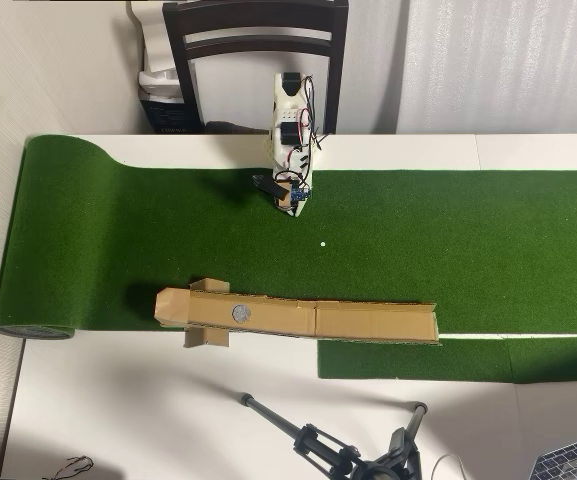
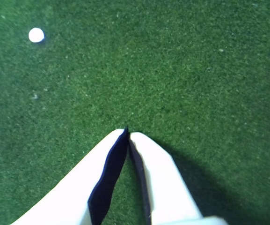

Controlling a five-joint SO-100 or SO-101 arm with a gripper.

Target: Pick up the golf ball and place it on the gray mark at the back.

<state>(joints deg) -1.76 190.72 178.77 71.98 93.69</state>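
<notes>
The overhead view looks straight down from high up, while the wrist view peers closely past the tool at the same green turf.

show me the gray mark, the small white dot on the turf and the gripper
gray mark (image 1: 240,313), overhead view, disc centre
small white dot (image 2: 36,35), wrist view, its middle
gripper (image 2: 127,132), wrist view, where the closed fingertips meet

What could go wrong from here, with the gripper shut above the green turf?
No golf ball shows in either view; the small white dot could be mistaken for it. The gripper is shut and empty, so it must open first. The gray mark lies on narrow cardboard; a ball might roll off.
</notes>
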